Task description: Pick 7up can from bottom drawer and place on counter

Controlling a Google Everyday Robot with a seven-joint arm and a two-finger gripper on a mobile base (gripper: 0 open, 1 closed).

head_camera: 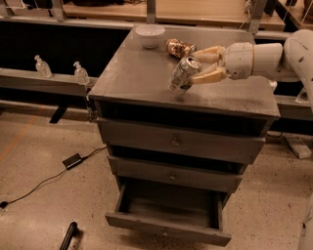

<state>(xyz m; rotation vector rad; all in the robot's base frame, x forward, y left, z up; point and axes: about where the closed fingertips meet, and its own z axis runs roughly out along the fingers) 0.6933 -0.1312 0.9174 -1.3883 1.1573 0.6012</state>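
gripper (196, 67) over bench (132, 80), fingers (209, 76) grasping tilted can (181, 77); arm (299, 52) cut off right; bowl (150, 35), brown can (179, 48) behind.

A speckled beige floor (44, 219) with a black cable (44, 183) and adapter (74, 160) spreads off the bench's (132, 78) left edge, where a grey ledge (24, 80) carries two clear bottles (42, 66), and a pale wooden shelf (195, 10) runs behind its far edge in dim warm light.
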